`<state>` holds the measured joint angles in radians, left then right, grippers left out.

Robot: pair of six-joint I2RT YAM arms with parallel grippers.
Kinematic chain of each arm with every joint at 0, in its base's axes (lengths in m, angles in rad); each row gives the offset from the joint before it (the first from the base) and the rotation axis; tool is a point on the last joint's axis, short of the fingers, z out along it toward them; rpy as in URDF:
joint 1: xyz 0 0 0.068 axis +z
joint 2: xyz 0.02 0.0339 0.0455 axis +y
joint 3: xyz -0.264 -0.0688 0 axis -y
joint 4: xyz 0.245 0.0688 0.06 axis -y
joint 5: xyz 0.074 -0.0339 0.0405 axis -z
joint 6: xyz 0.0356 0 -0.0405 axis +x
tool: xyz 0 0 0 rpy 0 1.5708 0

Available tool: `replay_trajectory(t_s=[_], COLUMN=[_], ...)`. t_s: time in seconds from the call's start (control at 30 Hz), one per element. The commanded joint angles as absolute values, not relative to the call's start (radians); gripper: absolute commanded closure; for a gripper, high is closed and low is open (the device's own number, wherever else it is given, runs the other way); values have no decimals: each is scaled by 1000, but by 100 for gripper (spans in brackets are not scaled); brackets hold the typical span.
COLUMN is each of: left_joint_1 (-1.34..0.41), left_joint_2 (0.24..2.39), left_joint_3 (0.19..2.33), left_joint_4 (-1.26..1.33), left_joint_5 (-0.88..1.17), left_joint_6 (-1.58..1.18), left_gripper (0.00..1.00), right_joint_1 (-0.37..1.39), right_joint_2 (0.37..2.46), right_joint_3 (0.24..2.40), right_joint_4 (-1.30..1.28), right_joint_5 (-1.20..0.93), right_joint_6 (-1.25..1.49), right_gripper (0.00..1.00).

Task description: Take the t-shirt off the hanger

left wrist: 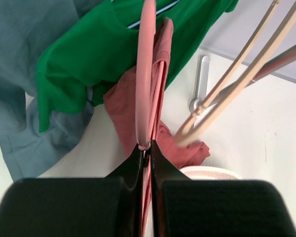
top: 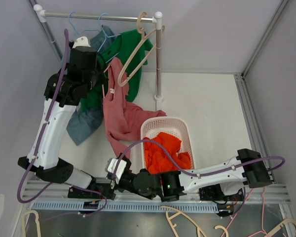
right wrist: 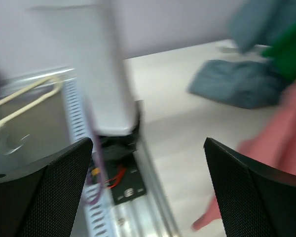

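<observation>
Pink t-shirt (top: 119, 116) hangs toward the table's (top: 207, 103) far left corner, its hem trailing beside the white basket (top: 185, 129). From the left wrist, the left gripper (left wrist: 146, 150) pinches the pink hanger (left wrist: 145, 74) that carries it. The right wrist view is blurred; the right gripper (right wrist: 148, 168) stands spread wide near the table's near edge.

Overhead looks down; close wrist views share t-shirt (top: 119, 116).
</observation>
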<state>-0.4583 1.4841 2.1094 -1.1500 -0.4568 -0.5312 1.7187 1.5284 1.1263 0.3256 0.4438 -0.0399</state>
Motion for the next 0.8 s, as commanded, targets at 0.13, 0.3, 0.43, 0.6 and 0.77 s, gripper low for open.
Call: replay_trajectory(t_s=[0.13, 0.3, 0.43, 0.6, 0.77], left_joint_1=[-468, -471, -471, -471, -469], left_joint_2=[1358, 1327, 1299, 1272, 1290], left_joint_3=[2062, 2026, 2000, 1951, 1963], left_joint_4=[-1104, -1098, -1092, -1068, -1048], left_joint_5=[-426, -425, -443, -445, -462], left_joint_6=[-545, -535, -519, -509, -492], left_gripper=[99, 99, 99, 99, 99], right_joint_1=[1671, 1599, 1548, 1563, 1606], right_joint_2=[1690, 1776, 1793, 1760, 1651], right_joint_3=[1313, 1354, 1370, 1322, 1269], right_joint_4=[356, 379, 382, 393, 333], right_joint_5=[919, 876, 960, 947, 789], right_joint_6=[-77, -61, -46, -77, -6], right_gripper=[1, 1, 1, 1, 1])
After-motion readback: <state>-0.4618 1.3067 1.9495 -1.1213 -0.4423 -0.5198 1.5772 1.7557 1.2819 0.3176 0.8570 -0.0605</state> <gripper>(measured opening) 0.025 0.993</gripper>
